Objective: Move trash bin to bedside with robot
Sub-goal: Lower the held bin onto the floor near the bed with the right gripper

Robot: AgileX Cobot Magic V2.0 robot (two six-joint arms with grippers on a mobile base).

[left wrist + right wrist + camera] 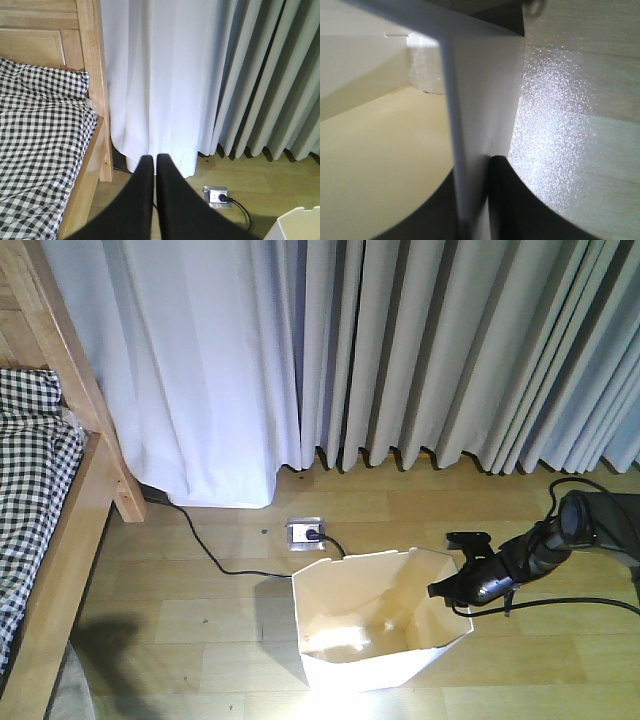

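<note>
Front view: the trash bin (375,640) lay tipped on the wooden floor (200,620), near centre. Its mouth was angled toward the camera, its long axis tilted, and its walls tapered toward the base. The right gripper (447,590) extended from the right and met the bin's right rim. The bed (85,480) was at the left, well apart from the bin. A floor socket (305,533) lay between the bin and the curtains (400,340).

Left wrist view: the left gripper (155,167) had its fingers pressed together with nothing between them, aimed at the curtains. The checked bedding (40,135) filled the left, and only one bin corner showed at lower right.

Right wrist view: this alone showed the grip. The thin bin wall ran between the two dark fingers (520,200), one inside and one outside, clamped on it.
</note>
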